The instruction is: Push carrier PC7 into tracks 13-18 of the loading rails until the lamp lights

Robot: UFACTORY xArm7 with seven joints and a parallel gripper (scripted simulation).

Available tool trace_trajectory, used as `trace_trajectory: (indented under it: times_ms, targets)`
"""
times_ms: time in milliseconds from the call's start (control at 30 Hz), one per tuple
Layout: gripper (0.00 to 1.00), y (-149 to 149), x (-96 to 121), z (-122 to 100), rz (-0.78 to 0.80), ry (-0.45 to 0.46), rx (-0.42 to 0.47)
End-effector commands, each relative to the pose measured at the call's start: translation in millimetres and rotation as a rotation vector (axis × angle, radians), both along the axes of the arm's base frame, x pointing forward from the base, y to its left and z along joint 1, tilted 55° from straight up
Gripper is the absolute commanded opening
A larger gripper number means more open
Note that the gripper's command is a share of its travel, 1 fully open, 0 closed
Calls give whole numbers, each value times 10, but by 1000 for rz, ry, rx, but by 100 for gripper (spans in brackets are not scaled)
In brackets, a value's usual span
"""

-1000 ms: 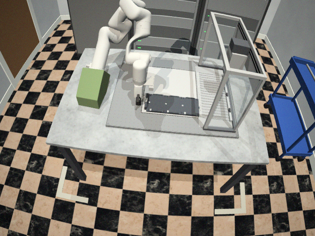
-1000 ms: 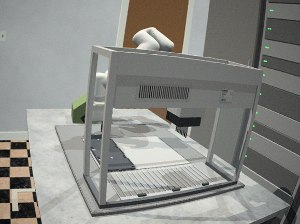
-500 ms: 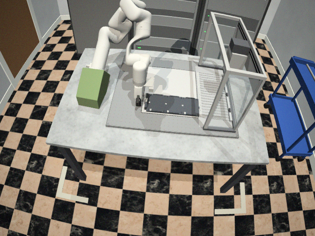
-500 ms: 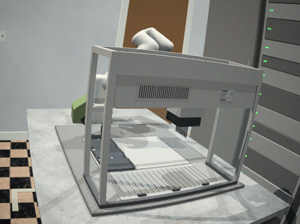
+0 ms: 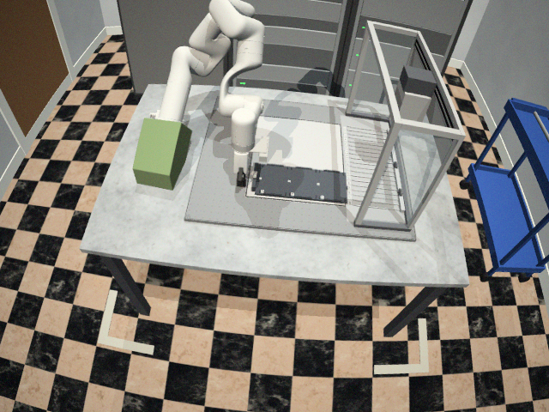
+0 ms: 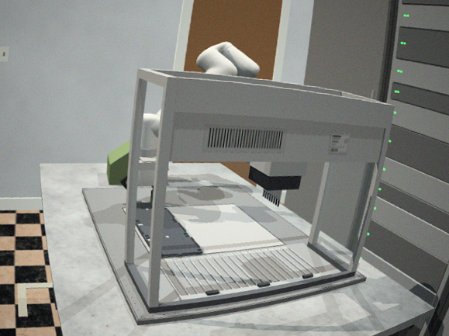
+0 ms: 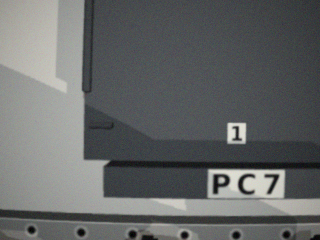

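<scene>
1. A green block [image 5: 155, 150] [image 6: 116, 167] is set on the marble table [image 5: 266, 255] [image 6: 80, 311].
2. A dark carrier [image 5: 304, 179] [image 6: 167, 230] [image 7: 200, 75] is laid flat just beside the rails [image 5: 364, 133] [image 6: 224, 271].
3. The rails are spanned by a grey frame [image 5: 377, 177] [image 6: 161, 177].
4. A blue cart [image 5: 505, 213] is parked near the table.

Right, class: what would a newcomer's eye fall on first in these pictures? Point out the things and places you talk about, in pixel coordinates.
Probably the bright green block [image 5: 155, 153] [image 6: 116, 167] beside the white arm [image 5: 248, 48] [image 6: 221, 59], at one end of the marble-look table. Then the tall grey frame [image 5: 384, 75] [image 6: 160, 201] over the rails at the other end, and the dark carrier [image 5: 301, 188] [image 6: 170, 240] [image 7: 200, 75] lying flat between them, labelled PC7 in the wrist view.
</scene>
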State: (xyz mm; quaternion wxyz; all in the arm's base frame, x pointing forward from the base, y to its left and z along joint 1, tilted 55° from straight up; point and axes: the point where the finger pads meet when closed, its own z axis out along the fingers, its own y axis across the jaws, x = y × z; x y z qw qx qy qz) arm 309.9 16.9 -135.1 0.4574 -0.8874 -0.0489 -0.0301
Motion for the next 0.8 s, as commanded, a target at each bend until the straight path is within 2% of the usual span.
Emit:
trace_trajectory:
  times_ms: [0, 767]
  targets:
    - [82, -21, 9, -2, -3, -1, -3]
    - [82, -12, 178, 15, -3, -2, -3]
